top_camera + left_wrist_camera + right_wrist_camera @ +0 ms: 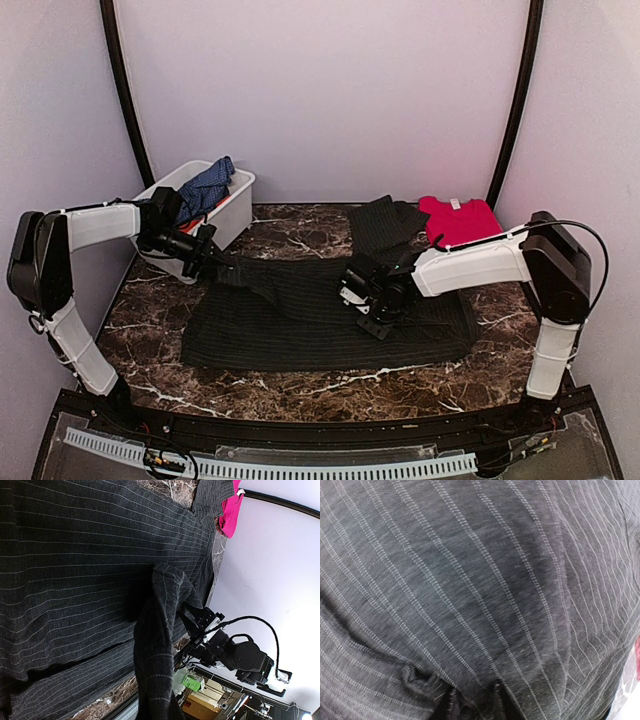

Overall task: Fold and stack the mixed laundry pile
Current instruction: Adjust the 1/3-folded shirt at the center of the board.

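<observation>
The charcoal pinstriped shirt (320,318) lies spread across the middle of the table. My left gripper (214,262) is shut on its left sleeve, which hangs loosely down toward the shirt. In the left wrist view the held fabric (160,650) drapes over my fingers and hides them. My right gripper (366,292) is low on the shirt's middle. In the right wrist view the pinstriped cloth (485,580) fills the frame and puckers into a pinch at the bottom centre. The red cloth (458,218) lies at the back right. The blue checked garment (206,186) is in the bin.
The white plastic bin (238,205) stands at the back left, close behind my left gripper. A sleeve of the pinstriped shirt lies folded beside the red cloth. A red-orange edge (194,228) shows in the bin. Marble table (300,385) shows in front.
</observation>
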Robot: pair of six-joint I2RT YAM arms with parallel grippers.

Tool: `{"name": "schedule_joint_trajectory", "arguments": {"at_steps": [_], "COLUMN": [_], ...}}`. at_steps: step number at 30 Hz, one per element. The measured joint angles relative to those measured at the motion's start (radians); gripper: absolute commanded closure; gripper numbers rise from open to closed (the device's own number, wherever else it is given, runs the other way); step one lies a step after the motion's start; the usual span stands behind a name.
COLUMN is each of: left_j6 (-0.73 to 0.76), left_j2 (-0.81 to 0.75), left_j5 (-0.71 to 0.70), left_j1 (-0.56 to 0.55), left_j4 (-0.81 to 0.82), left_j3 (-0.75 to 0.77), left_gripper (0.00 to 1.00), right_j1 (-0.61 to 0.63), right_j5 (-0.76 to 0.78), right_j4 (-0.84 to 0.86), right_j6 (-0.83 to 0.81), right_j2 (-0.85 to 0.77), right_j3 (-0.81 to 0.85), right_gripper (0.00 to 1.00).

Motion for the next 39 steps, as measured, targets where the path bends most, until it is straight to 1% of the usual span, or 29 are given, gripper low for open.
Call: {"name": "schedule_joint_trajectory", "arguments": {"at_steps": [5, 7, 9, 16, 21, 26, 32, 39], "left_j6": [0.0, 0.0, 0.001, 0.002, 0.034, 0.102, 0.181, 0.229], "left_j2": [0.0, 0.0, 0.0, 0.003, 0.001, -0.003, -0.022, -0.002], "left_j5": [0.0, 0.0, 0.0, -0.005, -0.029, -0.075, -0.19, -0.308], "left_j1": [-0.001, -0.001, -0.001, -0.001, -0.002, -0.002, 0.0, 0.002], "left_j4": [0.0, 0.0, 0.0, -0.005, -0.059, -0.112, -0.169, -0.17], "left_j3": [0.0, 0.0, 0.0, 0.006, 0.05, 0.047, -0.01, -0.079], "left_gripper": [1.0, 1.0, 1.0, 1.0, 1.0, 1.0, 1.0, 1.0], "right_j1": [0.0, 0.0, 0.0, 0.0, 0.0, 0.011, 0.069, 0.098], "right_j5": [0.036, 0.042, 0.046, 0.058, 0.043, -0.008, -0.084, -0.135], "right_j4": [-0.002, -0.001, -0.001, -0.005, -0.015, -0.024, -0.036, -0.042], "right_j6": [0.003, 0.005, 0.005, 0.001, 0.002, 0.005, 0.032, 0.056], "right_j2": [0.027, 0.026, 0.023, -0.014, -0.108, -0.192, -0.152, -0.081], "right_j3": [0.021, 0.024, 0.024, 0.025, 0.025, 0.015, -0.028, -0.051], "right_gripper": [0.88, 0.92, 1.0, 1.0, 1.0, 1.0, 1.0, 1.0]}}
